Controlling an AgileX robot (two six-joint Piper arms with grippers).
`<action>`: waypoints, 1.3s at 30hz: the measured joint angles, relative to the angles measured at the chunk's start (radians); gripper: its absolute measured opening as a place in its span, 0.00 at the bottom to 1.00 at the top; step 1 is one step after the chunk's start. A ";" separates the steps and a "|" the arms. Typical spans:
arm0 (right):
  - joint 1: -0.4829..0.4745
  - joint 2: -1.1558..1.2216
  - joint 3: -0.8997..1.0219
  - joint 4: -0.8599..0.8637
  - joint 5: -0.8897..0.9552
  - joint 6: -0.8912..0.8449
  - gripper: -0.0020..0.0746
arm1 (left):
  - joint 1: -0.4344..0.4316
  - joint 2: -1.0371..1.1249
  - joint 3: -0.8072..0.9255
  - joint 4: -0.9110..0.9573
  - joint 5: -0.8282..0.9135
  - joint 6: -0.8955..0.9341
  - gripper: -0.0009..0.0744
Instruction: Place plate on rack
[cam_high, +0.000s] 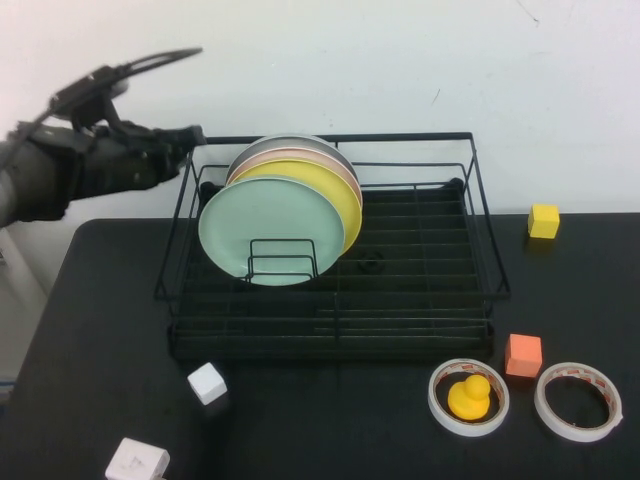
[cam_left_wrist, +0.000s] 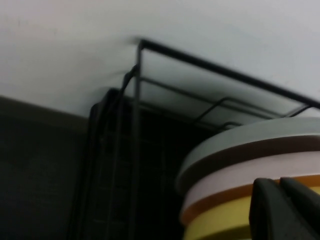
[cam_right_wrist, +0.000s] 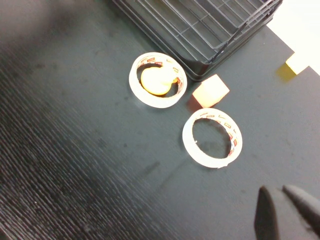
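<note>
The pale mint-green plate (cam_high: 270, 228) stands upright in the black wire rack (cam_high: 420, 290), at the front of a row with a yellow plate (cam_high: 340, 195), a pink plate and a grey plate behind it. My left gripper (cam_high: 190, 136) is raised at the rack's back left corner, shut and empty, apart from the plates. In the left wrist view its fingertips (cam_left_wrist: 272, 210) sit close over the yellow plate's rim (cam_left_wrist: 220, 220); the mint plate is hidden there. My right gripper (cam_right_wrist: 285, 210) is out of the high view and hovers shut over the bare table.
Two tape rings lie in front of the rack on the right (cam_high: 578, 400), one holding a yellow duck (cam_high: 469, 396). An orange cube (cam_high: 523, 354), a yellow cube (cam_high: 543, 220), a white cube (cam_high: 207, 383) and a white block (cam_high: 138, 462) lie around it.
</note>
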 joint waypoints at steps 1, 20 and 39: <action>0.000 0.000 0.000 0.000 0.000 0.003 0.02 | 0.000 0.025 -0.014 0.000 0.000 0.000 0.01; 0.000 0.000 0.000 0.000 0.000 0.015 0.02 | 0.000 0.173 -0.045 -0.229 0.120 -0.002 0.01; 0.000 0.000 0.002 -0.040 0.000 0.018 0.02 | -0.009 -0.060 -0.031 0.084 0.068 -0.067 0.01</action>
